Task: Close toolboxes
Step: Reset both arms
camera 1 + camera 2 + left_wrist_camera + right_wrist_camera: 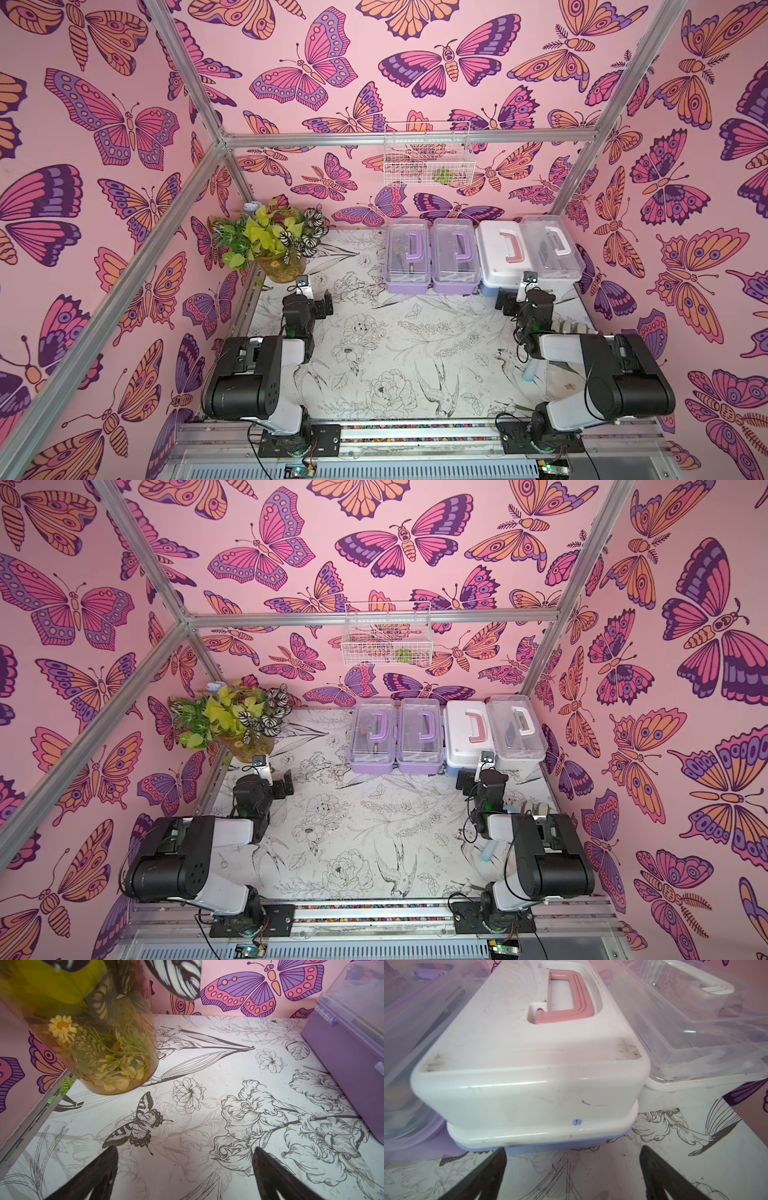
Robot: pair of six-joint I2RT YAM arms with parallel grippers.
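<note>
Four toolboxes stand in a row along the back wall in both top views: two lilac ones (406, 257) (454, 257) with clear lids, a light-blue one with a white lid and pink handle (500, 259), and a white one with a clear lid (550, 249). All the lids lie down on their boxes. My right gripper (517, 299) (573, 1148) is open just in front of the light-blue box (529, 1093), with nothing between its fingers. My left gripper (316, 297) (185, 1148) is open over bare table, left of the nearest lilac box (349, 1059).
A glass vase of artificial plants (278, 266) (99, 1047) stands in the back left corner, close to my left gripper. A white wire basket (428, 156) hangs on the back wall. Small items (569, 326) and a pale blue tube (532, 370) lie by the right arm.
</note>
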